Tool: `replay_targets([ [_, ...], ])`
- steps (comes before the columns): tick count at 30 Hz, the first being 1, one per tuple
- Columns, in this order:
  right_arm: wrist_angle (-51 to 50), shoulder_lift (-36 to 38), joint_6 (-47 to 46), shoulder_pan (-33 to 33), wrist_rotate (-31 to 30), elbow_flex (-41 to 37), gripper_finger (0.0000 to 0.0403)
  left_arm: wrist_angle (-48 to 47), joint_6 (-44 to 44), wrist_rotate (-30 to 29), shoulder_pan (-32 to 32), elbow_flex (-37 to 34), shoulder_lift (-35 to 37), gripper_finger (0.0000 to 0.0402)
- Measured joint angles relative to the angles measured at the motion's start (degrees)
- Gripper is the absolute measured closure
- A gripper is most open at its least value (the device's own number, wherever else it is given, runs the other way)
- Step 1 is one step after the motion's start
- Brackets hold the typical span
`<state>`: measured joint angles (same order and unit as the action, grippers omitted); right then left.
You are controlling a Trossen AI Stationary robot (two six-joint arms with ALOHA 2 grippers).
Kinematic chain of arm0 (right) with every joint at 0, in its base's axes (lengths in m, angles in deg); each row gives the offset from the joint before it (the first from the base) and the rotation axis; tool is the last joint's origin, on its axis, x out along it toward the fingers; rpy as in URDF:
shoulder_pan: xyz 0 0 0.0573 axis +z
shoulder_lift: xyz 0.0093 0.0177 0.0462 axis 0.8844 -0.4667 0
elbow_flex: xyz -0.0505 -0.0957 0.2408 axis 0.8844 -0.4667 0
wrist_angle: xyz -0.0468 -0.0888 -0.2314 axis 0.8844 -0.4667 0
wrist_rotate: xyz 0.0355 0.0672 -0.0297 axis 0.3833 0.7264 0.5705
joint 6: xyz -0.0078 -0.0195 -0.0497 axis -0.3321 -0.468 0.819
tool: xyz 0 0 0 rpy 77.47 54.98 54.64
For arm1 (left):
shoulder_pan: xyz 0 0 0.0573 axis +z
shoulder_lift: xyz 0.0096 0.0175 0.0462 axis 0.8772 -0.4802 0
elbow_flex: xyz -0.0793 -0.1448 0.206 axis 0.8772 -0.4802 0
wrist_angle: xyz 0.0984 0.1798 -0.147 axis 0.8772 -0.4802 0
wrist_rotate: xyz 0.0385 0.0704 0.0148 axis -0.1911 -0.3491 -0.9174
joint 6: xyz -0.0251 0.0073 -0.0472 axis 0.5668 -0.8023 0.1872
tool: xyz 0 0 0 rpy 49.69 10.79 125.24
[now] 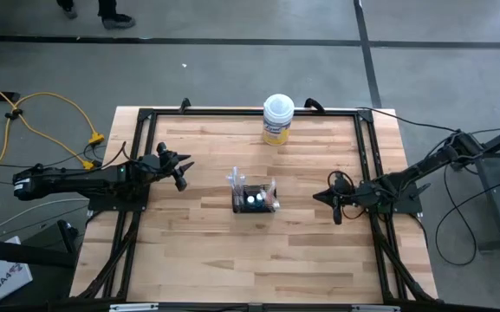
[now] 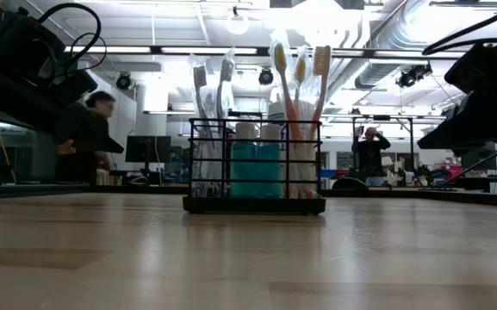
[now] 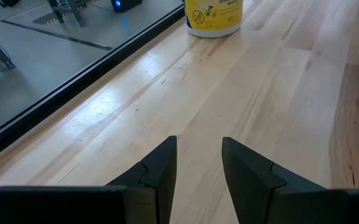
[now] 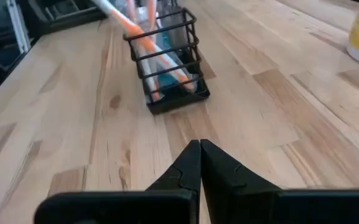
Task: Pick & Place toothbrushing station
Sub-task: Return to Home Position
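The black wire-mesh holder (image 1: 256, 198) stands at frame centre in the high view, with toothbrushes (image 2: 321, 62) and teal tubes (image 2: 244, 168) upright inside and bare bench (image 1: 206, 251) open on every side. The left tool (image 3: 199, 143), fingers slightly parted and empty, hangs at centre left. The right tool (image 4: 200, 144), fingers pressed together, hangs at centre right. Both are well apart from the holder. A yellow wipes tub (image 1: 277, 120) sits near the bench's upper edge.

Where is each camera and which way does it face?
High: above table, facing down; left arm, right arm.
Low: tabletop height, facing the wire holder; arms overhead.
Left wrist: toward the yellow tub, past open left gripper.
Right wrist: toward the wire holder, past shut right gripper.
Shared: wire holder in high, low, right wrist.
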<state>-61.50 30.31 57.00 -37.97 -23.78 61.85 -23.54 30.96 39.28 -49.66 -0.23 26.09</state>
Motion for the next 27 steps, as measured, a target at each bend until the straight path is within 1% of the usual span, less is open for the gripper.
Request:
replay_targets([
  [4, -1.8, 2.1, 3.2, 0.0, 0.9, 0.0, 0.0401, 0.0, 0.2, 0.0, 0.0, 0.0, 0.0, 0.0280],
  [9, -6.0, 7.5, 4.1, 0.0, 6.3, 0.0, 0.0401, 0.1, 0.7, 0.0, 0.0, 0.0, 0.0, 0.0280],
  [16, -7.2, 14.0, 8.3, 0.0, 14.0, 0.0, 0.0401, 0.3, 0.8, -0.1, 0.0, 0.0, 0.0, 0.0280],
  [19, -7.8, 15.2, 9.1, 0.0, 17.5, 0.0, 0.0401, 0.4, 0.8, -0.1, 0.0, 0.0, 0.0, 0.0280],
  [24, -9.3, 15.4, 9.0, 0.0, 25.7, 0.0, 0.0401, 0.4, 0.8, -0.1, 0.0, 0.0, 0.0, 0.0280],
  [27, -9.8, 15.4, 9.0, 0.0, 28.6, -0.1, 0.0401, 0.2, 0.8, 0.3, 0.0, 0.0, 0.0, 0.0280],
])
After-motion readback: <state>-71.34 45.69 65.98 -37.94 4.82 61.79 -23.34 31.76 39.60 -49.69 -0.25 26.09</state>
